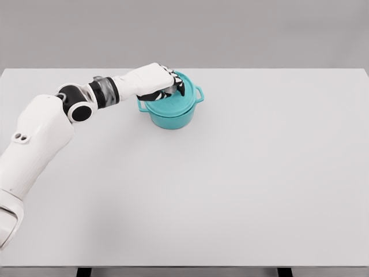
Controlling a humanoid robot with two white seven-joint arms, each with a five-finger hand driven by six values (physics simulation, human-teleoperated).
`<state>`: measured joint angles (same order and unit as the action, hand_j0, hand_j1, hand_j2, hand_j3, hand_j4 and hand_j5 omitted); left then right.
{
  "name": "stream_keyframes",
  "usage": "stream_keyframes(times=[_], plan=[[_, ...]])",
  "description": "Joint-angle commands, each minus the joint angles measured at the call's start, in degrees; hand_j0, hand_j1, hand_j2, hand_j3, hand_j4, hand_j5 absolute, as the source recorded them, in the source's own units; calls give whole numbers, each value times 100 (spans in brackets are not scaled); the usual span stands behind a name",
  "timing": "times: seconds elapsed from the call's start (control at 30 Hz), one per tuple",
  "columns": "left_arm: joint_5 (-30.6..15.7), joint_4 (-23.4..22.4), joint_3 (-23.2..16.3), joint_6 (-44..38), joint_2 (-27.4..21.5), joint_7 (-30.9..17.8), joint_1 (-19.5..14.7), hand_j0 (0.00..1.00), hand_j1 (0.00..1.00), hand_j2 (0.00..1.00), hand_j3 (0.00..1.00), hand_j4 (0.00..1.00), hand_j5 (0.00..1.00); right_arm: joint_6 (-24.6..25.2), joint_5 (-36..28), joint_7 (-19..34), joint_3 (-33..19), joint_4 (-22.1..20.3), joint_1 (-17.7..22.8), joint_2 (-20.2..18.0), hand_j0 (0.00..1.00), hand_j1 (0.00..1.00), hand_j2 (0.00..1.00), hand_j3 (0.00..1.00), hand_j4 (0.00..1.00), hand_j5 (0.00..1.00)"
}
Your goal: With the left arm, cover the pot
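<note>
Teal pot (171, 109) seen upper centre of frame, on table (259, 184); lid (179, 95) seems seated on rim; left hand (164, 83) curled over lid top; lid to be centred, pressed level, then fingers released gently.

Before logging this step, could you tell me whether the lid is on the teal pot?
On: the lid sits flat across the teal pot, rim covered, with the left hand resting on its top.

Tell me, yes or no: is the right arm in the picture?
No: only the left arm shows, its left hand on top of the teal round pot on the white table.
</note>
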<state>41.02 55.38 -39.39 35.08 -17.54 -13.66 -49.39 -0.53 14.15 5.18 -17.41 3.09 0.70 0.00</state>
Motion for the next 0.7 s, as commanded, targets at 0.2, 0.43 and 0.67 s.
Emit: stream_keyframes(times=[0.2,0.43,0.67], plan=[[11,-45,10,-8,40,3,-9,64,64,64,64,64,64,0,0,1,0,-1,0,0,100,100,100,100,100,100],[11,-45,10,-8,49,3,-26,69,69,69,69,69,69,0,0,1,0,-1,0,0,100,100,100,100,100,100],[11,-45,45,-8,23,3,-35,81,81,81,81,81,81,0,0,1,0,-1,0,0,100,100,100,100,100,100]])
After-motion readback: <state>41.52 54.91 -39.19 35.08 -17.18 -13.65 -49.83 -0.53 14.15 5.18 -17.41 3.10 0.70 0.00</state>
